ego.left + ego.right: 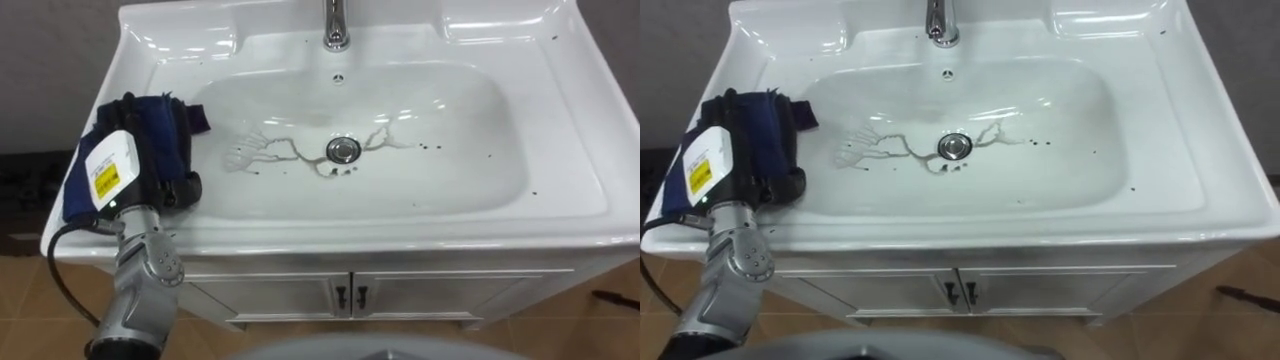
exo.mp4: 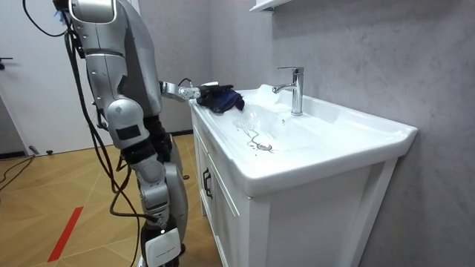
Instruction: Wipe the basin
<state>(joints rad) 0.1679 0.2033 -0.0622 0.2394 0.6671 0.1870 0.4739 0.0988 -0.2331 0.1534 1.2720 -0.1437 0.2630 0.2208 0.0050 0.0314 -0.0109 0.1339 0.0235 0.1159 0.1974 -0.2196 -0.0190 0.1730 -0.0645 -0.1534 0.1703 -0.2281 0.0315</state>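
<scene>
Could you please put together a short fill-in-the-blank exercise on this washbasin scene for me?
1. The dark blue cloth lies under the robot's ____ robot hand.
2. Brownish streaks branch out from the ____ at the bottom of the basin.
3. Both cabinet doors below the basin are ____.

Missing words: left; drain; closed.
</scene>
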